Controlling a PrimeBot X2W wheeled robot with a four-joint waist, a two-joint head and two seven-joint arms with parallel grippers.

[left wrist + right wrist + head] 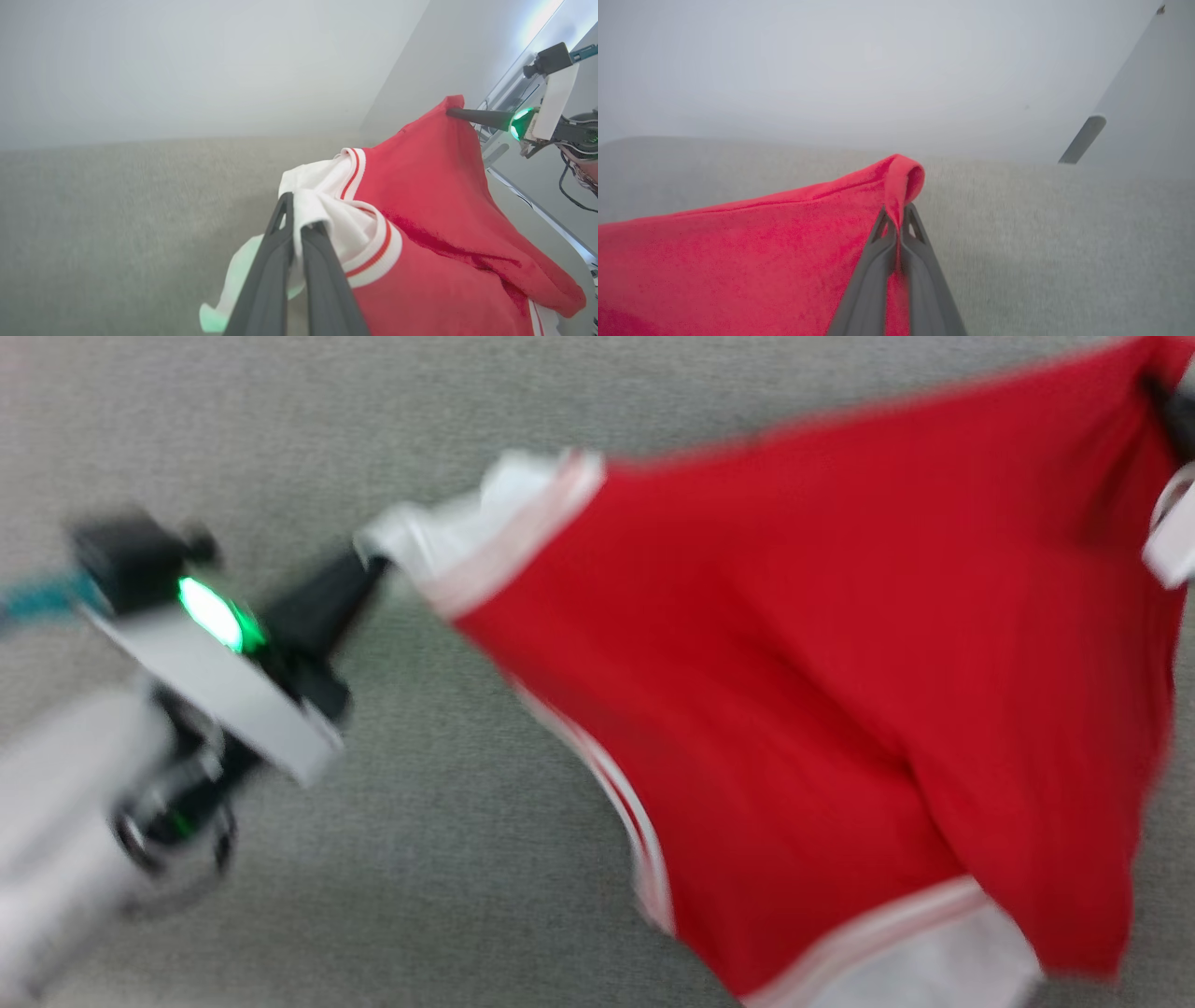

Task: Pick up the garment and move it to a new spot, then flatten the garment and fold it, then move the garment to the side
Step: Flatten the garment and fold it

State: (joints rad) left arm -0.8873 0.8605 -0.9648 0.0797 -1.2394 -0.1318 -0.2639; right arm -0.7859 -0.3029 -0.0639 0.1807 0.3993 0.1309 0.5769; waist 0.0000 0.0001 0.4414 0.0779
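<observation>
While the dark-fingered left gripper (298,224) pinches its white sleeve (322,196) and the right gripper (896,226) its red edge (903,177), the red white-trimmed jersey shirt (840,663) hangs taut over grey fabric surface (467,859); lowering with even tension should flatten it

Surface under the work: a grey covering (485,859), felt-like or short-pile, uniform, with no seams or markings seen. The head view is blurred, so the texture reads only as fine speckle. Cannot tell whether it is a floor or a table top.

Left wrist view: the grey covering runs back to a pale grey-white wall (187,60), plain and hazy. A second pale plane (420,79) meets it along a slanted edge at the right. A pale metal rail (551,224) runs diagonally at far right. There is a bright bluish-white glow (544,18) in the upper right corner.

Right wrist view: plain pale wall. At right stands a pale panel (1148,102) with a grey round-ended bar (1080,140) at its lower edge. Light is soft and even.
</observation>
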